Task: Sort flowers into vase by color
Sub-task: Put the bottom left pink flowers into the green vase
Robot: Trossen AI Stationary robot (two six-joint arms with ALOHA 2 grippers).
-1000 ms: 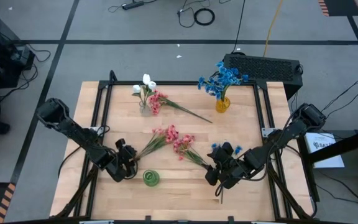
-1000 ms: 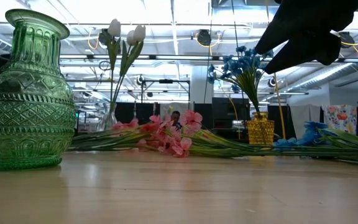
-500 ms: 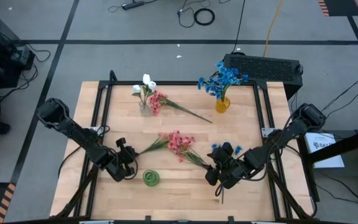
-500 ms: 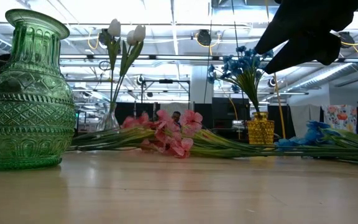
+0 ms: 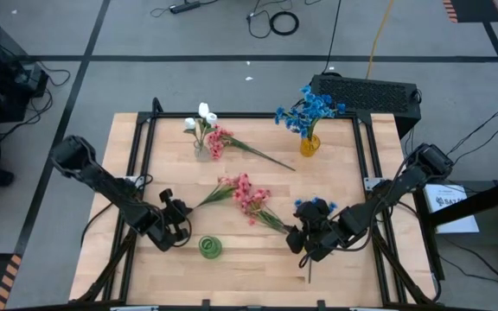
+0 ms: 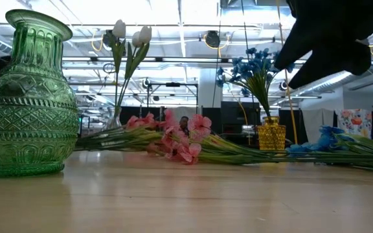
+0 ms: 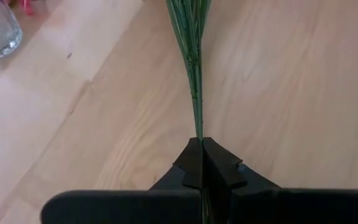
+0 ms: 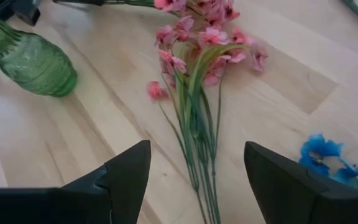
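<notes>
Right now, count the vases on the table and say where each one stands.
3. The green vase stands empty at the near edge by the left gripper; the clear vase far left, with white flowers; the yellow vase far right, with blue flowers.

I see left pincer (image 5: 182, 219) at front left clamped on a sprig's stem end (image 7: 194, 93), squat vase (image 5: 210, 248) just right of it, second sprig (image 8: 194, 93) ahead of right pincer (image 5: 301, 239), two filled vases (image 5: 202, 149) at back of table (image 5: 335, 173)
</notes>
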